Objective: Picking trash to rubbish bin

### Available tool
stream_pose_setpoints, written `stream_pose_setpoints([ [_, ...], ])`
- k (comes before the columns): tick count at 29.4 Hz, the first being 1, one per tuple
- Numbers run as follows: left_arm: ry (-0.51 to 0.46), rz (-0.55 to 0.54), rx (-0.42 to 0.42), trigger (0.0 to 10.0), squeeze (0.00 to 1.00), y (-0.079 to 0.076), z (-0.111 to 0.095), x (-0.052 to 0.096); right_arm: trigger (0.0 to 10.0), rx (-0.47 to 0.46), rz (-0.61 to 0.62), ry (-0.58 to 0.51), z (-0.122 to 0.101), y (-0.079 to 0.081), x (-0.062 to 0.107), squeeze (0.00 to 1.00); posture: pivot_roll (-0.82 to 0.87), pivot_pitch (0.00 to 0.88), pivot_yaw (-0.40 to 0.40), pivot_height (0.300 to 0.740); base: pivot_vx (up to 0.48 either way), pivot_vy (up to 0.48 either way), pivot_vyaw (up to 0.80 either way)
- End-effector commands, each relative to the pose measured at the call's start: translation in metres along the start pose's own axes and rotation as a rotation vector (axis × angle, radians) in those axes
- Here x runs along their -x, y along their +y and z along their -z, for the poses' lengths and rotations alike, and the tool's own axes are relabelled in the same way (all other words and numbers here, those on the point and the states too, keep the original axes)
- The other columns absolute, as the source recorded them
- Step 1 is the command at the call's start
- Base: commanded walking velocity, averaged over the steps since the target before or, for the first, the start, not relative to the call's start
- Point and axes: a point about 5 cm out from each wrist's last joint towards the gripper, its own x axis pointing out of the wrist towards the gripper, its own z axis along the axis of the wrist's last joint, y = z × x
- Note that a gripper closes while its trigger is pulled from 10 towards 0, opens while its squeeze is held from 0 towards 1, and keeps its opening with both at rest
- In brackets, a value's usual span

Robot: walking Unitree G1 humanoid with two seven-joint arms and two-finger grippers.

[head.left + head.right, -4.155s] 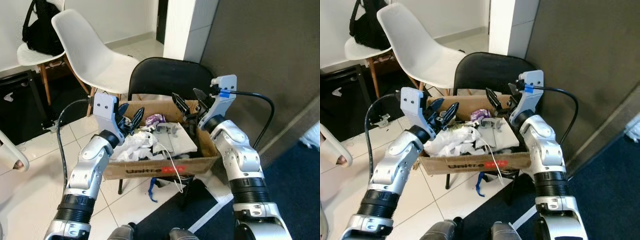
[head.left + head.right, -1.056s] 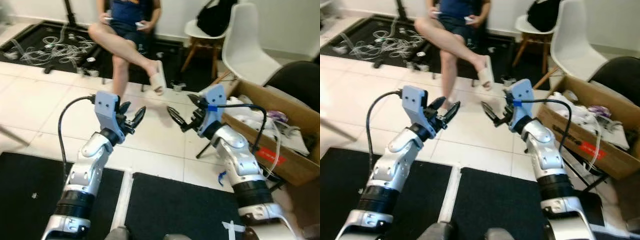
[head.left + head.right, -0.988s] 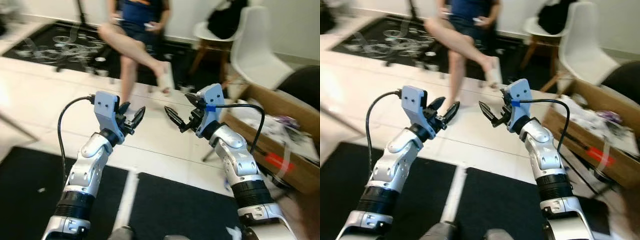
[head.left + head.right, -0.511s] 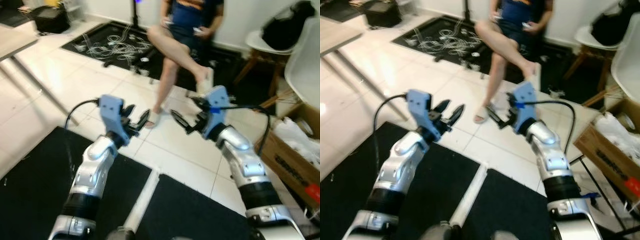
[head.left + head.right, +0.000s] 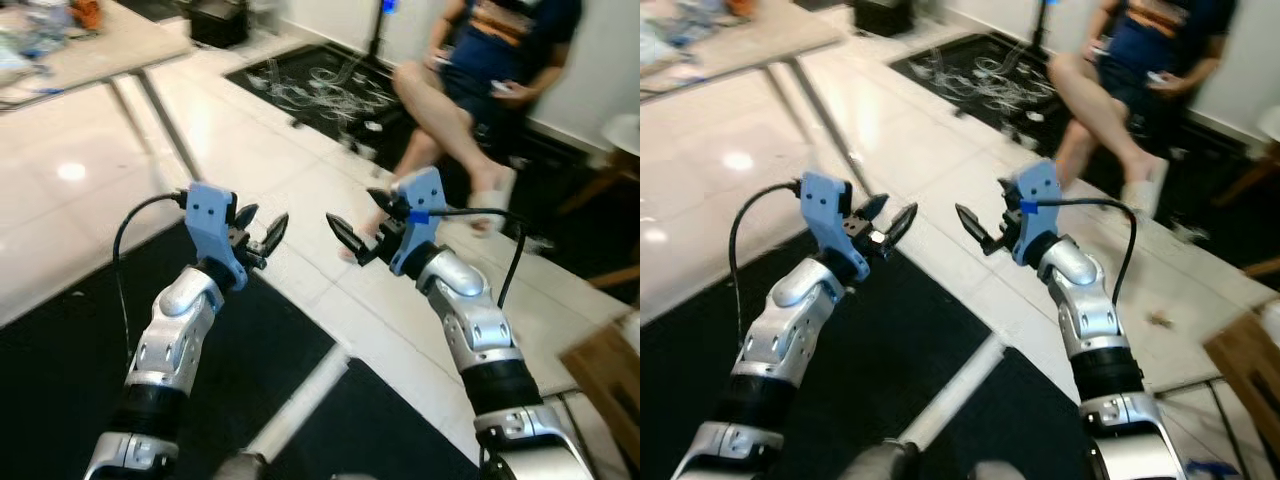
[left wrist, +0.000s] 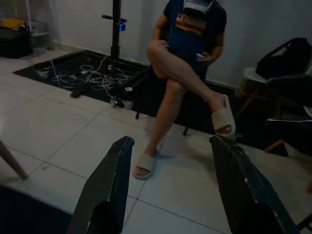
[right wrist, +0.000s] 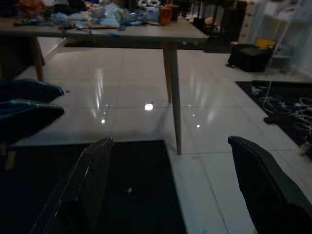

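Both arms are raised in front of me over the floor. My left gripper [image 5: 264, 224] is open with nothing between its fingers [image 6: 105, 190]. My right gripper [image 5: 352, 208] is also open and empty, a hand's width to the right of the left one. Just a corner of the cardboard box [image 5: 606, 366] used for rubbish is visible at the lower right edge. A small brownish scrap [image 5: 1157, 320] lies on the white tiles near the box. A cluttered table [image 7: 122, 33] stands beyond the left gripper.
A person [image 5: 480, 90] sits on a chair ahead to the right, legs crossed, with a tangle of cables [image 5: 320, 85] on a black mat beside them. A table leg [image 5: 165, 120] slants down at left. Black floor mats [image 5: 60, 340] lie under my arms.
The camera has swung further left: the box has slid to the right edge and the cluttered table has come into view. Both grippers stay open, in the same pose.
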Motion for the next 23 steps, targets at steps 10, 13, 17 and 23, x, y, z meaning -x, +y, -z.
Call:
stream_pose_setpoints([
  [10,0.015,0.009,0.008,10.0,0.00,-0.0021,0.0028,-0.0006,10.0,0.005,-0.002,0.007,0.0009,-0.0003,0.0008,0.00,-0.04,0.000,-0.048,0.740,0.000,0.000,0.79],
  [13,0.014,0.009,0.008,10.0,0.00,-0.0019,0.0027,-0.0006,10.0,0.004,-0.002,0.006,0.0009,-0.0003,0.0007,0.00,-0.04,0.000,-0.048,0.740,0.000,0.000,0.79],
  [17,0.013,0.008,0.007,10.0,0.00,-0.0019,0.0025,-0.0006,10.0,-0.004,0.002,0.001,0.0006,-0.0007,0.0007,0.00,-0.04,0.000,-0.047,0.740,0.000,0.000,0.79],
  [23,0.001,0.021,-0.001,10.0,0.00,-0.0028,0.0008,-0.0004,10.0,-0.050,0.035,-0.018,-0.0002,-0.0037,0.0011,0.00,-0.05,0.000,-0.045,0.740,0.000,0.000,0.00],
])
